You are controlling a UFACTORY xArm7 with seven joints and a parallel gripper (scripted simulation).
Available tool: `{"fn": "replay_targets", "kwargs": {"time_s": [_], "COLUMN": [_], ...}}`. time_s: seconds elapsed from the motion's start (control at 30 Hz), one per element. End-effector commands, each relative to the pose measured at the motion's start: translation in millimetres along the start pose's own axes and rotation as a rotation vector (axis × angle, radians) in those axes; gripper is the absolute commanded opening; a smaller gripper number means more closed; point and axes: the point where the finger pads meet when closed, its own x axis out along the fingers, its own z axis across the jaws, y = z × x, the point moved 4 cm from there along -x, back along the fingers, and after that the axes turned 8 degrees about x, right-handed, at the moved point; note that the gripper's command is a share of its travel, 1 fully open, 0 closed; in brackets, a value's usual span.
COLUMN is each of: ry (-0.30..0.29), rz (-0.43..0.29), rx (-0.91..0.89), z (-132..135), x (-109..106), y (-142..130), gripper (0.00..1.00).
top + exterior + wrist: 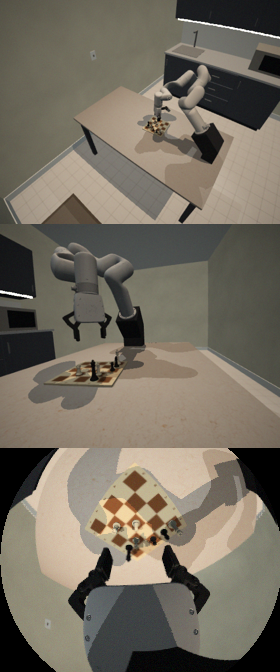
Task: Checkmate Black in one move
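Observation:
A small chessboard [88, 373] lies on the table; it also shows in the top view [156, 127] and the wrist view [138, 510]. Several pieces stand upright on it. A tall black piece [93, 370] stands near the front edge. White pieces [79, 369] [98, 369] stand beside it, and another white piece [117, 356] stands at the far corner. Small black pieces [112, 366] stand near the right edge. My gripper [89, 332] is open and empty, well above the board's front part. In the wrist view my fingers stand wide apart over the board's near edge.
The robot base [132, 326] stands on the table behind the board. A kitchen counter [225, 71] with a sink and a microwave runs along the back wall. The table's edges are far from the board.

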Motion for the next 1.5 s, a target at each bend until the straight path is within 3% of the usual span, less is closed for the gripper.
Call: {"fn": "replay_targets", "kwargs": {"time_s": [0.0,0.3,0.53,1.47], "ry": [0.001,0.001,0.001,0.001], "rz": [-0.001,-0.001,-0.001,-0.001], "rx": [0.000,0.000,0.000,0.000], "z": [-0.5,-0.4,-0.4,-0.4], "x": [-14.6,-52.1,-64.4,-66.9], "y": [-0.4,-0.3,-0.3,-0.3], "gripper": [1.00,1.00,1.00,1.00]}}
